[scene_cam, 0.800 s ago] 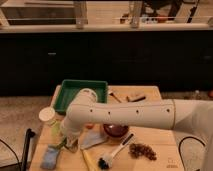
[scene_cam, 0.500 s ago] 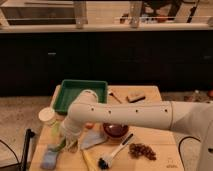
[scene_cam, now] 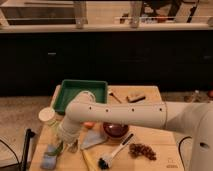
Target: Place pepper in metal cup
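My gripper (scene_cam: 64, 141) hangs from the white arm (scene_cam: 125, 115) over the left front of the wooden table (scene_cam: 155, 135). A small green shape, the pepper (scene_cam: 55, 147), shows just beside and below the gripper's tip and is partly hidden by it. I cannot tell whether the gripper touches it. The pale cup (scene_cam: 47, 116) stands upright at the table's left edge, just up and left of the gripper.
A green tray (scene_cam: 80, 91) sits at the back left. A dark red bowl (scene_cam: 116, 131), a black brush (scene_cam: 113, 153), a brown pile (scene_cam: 143, 150), a grey-blue cloth (scene_cam: 94, 140) and a blue cloth (scene_cam: 48, 160) lie nearby. The table's left edge is close.
The wrist and gripper have sunk slightly toward the table's left front. The objects on the table have not moved.
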Tool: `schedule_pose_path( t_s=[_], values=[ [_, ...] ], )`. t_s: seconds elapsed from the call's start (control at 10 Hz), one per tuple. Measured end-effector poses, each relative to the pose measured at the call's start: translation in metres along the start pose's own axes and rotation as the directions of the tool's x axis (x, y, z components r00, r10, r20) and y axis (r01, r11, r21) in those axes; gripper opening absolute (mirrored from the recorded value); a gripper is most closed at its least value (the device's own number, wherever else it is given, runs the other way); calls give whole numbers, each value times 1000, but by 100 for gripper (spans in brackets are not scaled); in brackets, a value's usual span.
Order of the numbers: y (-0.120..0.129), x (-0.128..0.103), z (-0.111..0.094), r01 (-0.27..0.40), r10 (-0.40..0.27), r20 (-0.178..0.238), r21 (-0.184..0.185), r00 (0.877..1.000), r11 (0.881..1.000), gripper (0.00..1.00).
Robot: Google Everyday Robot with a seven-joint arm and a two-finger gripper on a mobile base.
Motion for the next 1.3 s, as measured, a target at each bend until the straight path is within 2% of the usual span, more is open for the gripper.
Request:
schedule_pose_path(
  t_s=[0.5,1.3],
  values=[
    [6,-4,3,-27,26,67,5,997,1000,1],
    [20,12,4,-118,116,122,9,986,993,1]
  ],
)
